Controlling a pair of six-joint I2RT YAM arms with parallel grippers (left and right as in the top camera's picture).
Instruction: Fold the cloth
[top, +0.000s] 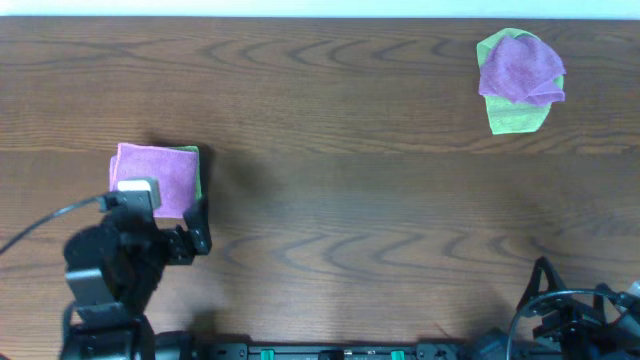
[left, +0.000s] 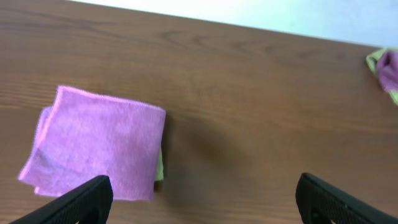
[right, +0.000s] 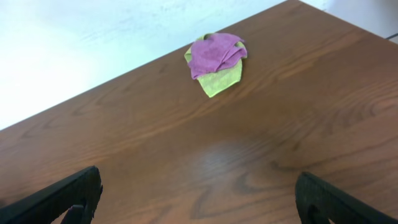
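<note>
A purple-pink cloth lies folded into a flat square at the left of the table, on top of a lime-green one whose edge shows at its right side. In the left wrist view this folded cloth lies ahead and to the left. My left gripper stands open just in front of it, holding nothing, with its left finger over the cloth's near edge. A second purple cloth lies crumpled at the far right. My right gripper is open over bare wood, far from it.
A lime-green cloth lies under the crumpled purple one at the far right. The right arm is raised high at the table's front right corner. A white wall runs along the table's far edge.
</note>
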